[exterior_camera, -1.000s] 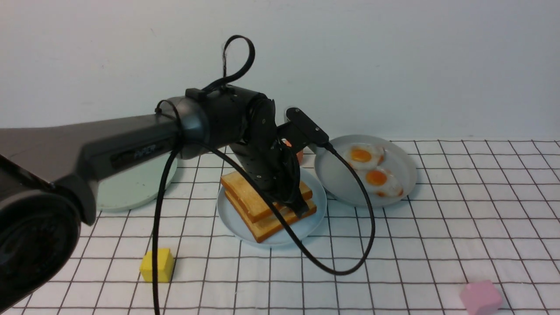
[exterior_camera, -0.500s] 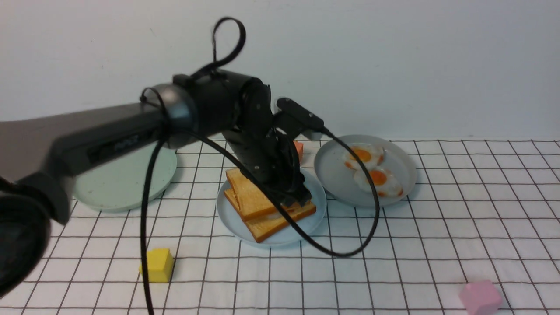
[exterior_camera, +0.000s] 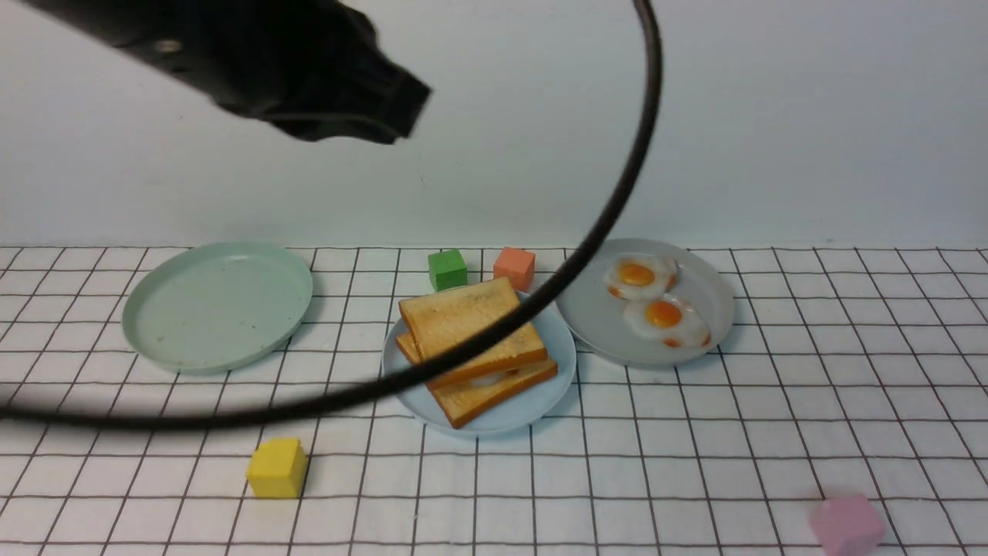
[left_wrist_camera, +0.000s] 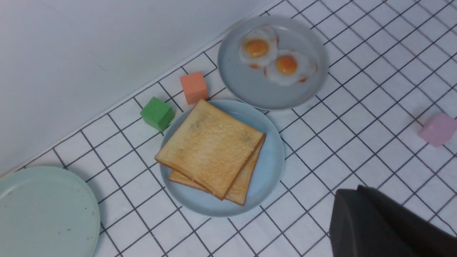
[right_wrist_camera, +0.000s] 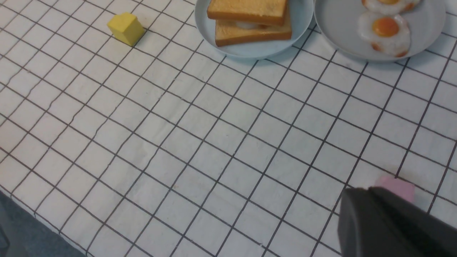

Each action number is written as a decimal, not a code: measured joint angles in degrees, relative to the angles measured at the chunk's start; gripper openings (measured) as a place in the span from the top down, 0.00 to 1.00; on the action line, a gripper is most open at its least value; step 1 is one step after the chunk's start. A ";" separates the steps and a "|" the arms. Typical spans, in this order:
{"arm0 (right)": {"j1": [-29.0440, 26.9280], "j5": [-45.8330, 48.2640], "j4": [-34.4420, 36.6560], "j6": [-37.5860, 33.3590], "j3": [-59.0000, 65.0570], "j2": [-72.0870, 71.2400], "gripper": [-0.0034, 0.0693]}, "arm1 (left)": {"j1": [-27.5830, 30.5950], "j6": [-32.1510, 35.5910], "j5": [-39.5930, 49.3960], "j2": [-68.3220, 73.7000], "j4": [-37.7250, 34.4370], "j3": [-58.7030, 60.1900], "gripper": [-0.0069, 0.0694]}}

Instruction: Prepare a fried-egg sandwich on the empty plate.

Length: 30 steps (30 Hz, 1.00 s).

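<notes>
**Sandwich sat on the blue plate**

A pale green plate (exterior_camera: 220, 305) lay leftmost. The left gripper (exterior_camera: 394, 104) hung high, jaws pressed together. At centre the fried-egg sandwich (exterior_camera: 455, 316) sat on the light blue plate (exterior_camera: 502, 413), beside a grey plate (exterior_camera: 594, 316) with 2 eggs (exterior_camera: 665, 315). On the right gripper (right_wrist_camera: 385, 221), the jaw state could not be told.

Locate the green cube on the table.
In the front view, the green cube sits near the back wall, just left of the orange cube, behind the light blue plate.
</notes>
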 joint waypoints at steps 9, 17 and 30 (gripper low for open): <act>0.00 0.84 -5.26 9.99 5.09 -7.45 0.89 | 0.00 -0.11 -24.51 -37.81 -5.85 41.45 0.93; 0.00 -0.67 -7.68 15.26 9.35 -13.08 0.89 | 0.00 -0.11 -43.11 -58.88 -10.00 68.17 0.93; 0.00 -1.60 -6.68 15.40 9.79 -14.38 0.87 | 0.00 -0.11 -52.11 -65.63 -10.85 86.31 0.93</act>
